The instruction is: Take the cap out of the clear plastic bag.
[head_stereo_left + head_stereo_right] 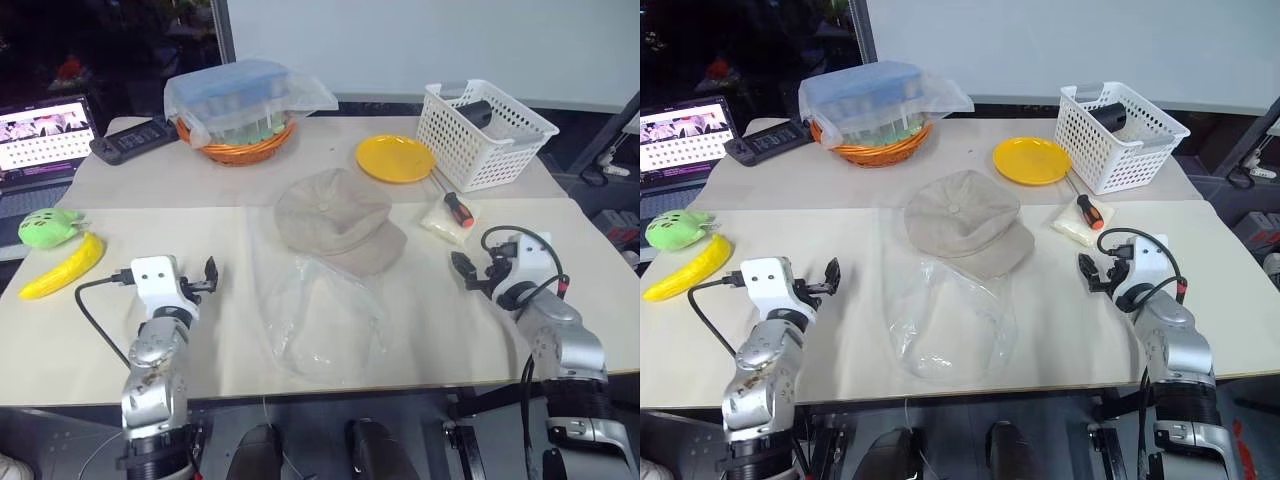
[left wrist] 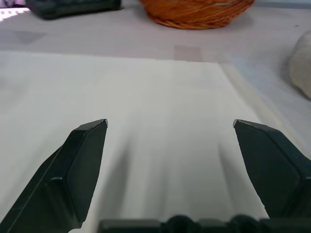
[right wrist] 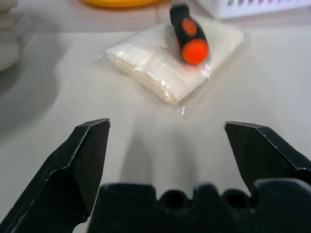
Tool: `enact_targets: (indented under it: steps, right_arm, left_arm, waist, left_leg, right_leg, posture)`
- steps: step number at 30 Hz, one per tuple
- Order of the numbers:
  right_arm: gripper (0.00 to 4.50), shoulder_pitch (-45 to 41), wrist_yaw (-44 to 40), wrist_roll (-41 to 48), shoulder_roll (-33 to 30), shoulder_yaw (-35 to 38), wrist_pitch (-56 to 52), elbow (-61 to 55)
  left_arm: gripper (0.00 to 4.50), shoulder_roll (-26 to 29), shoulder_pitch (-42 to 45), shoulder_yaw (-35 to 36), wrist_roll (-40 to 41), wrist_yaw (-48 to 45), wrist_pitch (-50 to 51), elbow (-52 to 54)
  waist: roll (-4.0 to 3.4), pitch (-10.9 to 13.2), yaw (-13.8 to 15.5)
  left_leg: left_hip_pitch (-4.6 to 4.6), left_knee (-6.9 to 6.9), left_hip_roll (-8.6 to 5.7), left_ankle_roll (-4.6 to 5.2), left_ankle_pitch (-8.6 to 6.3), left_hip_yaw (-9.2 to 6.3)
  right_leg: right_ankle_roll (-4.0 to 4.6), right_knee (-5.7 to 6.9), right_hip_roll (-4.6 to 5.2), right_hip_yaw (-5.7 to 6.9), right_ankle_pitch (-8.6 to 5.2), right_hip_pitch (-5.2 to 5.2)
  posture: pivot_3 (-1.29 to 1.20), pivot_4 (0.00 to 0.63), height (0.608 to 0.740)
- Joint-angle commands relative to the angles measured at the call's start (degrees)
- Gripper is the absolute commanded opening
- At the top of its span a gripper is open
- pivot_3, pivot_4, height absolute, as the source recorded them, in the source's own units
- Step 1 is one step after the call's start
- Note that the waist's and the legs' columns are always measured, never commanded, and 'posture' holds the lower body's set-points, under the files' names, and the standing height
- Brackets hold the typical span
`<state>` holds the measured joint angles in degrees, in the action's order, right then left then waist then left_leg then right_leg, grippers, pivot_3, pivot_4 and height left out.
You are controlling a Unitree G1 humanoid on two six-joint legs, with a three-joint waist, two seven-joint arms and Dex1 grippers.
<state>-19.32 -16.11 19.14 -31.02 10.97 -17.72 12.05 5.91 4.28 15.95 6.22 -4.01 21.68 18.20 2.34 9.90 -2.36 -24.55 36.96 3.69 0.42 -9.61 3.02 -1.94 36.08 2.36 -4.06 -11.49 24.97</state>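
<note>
From the head camera, the cap (image 1: 335,222) lies on the bench (image 1: 150,200), its brim overlapping the far edge of the clear plastic bag (image 1: 320,320), which spreads flat on the near side of the cap. The left claw (image 1: 208,273) hangs left of the bag, the right claw (image 1: 462,268) right of it.

Left wrist: the fingers (image 2: 82,165) stand wide apart, holding nothing, above bare bench.

Right wrist: the fingers (image 3: 82,165) are spread and empty, facing a white packet (image 3: 170,58) with a screwdriver (image 3: 189,34) on it.
</note>
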Motion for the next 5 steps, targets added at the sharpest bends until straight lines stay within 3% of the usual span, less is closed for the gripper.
enact_targets:
  steps: [1,5]
  right_arm:
    - [4.5,1.0,0.6,-5.2,0.0,-0.5,6.5,-0.5]
    - [4.5,0.4,0.0,-7.5,-0.1,-0.4,9.1,2.1]
  left_arm:
    - [4.48,-2.7,-1.8,-1.0,0.2,2.2,-5.1,2.7]
    - [4.48,-3.8,-1.2,-1.0,0.4,3.9,-5.3,2.5]
  waist:
    - [0.0,0.0,0.0]
    - [0.0,0.0,0.0]
  left_leg:
    - [0.05,-0.01,0.0,0.0,0.0,0.01]
    - [0.04,-0.02,0.0,0.0,0.0,0.01]
  right_leg:
    - [0.02,0.0,0.0,0.0,-0.02,-0.02]
    - [0.0,0.0,0.0,-0.01,-0.04,-0.01]
  posture:
    - [0.0,0.15,0.74]
    - [0.0,0.15,0.74]
